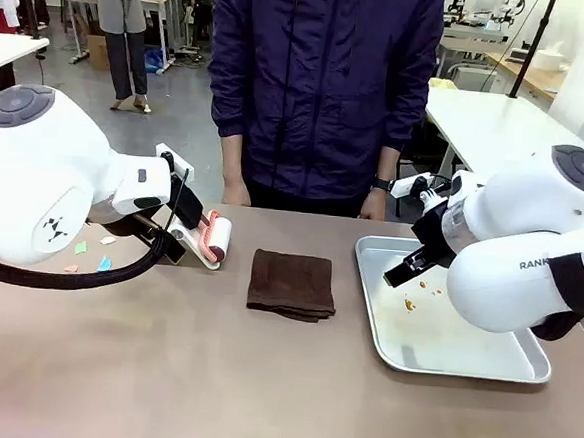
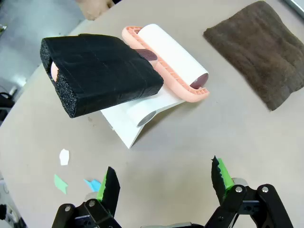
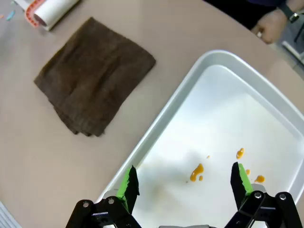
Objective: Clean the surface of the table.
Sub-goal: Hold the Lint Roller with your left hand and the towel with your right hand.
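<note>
The brownish-taupe table [image 1: 211, 374] carries a lint roller [image 1: 213, 240] with a white roll, pink frame and black foam handle [image 2: 99, 73], resting on a white stand. My left gripper [image 2: 165, 180] hovers open just short of it, touching nothing. Small paper scraps [image 2: 64, 156] lie beside the roller on the table top [image 2: 190, 142]. A folded brown cloth [image 1: 290, 284] lies mid-table. My right gripper [image 3: 184, 180] stands open above the silver metal tray [image 3: 266, 95], over orange stains [image 3: 197, 171].
A person in a dark jacket stands at the far edge, both hands [image 1: 236, 193] resting on the table rim; one wrist wears a watch [image 3: 287, 10]. More coloured scraps [image 1: 103, 263] lie at the far left. The tray's raised rim [image 1: 462, 371] takes up the right side.
</note>
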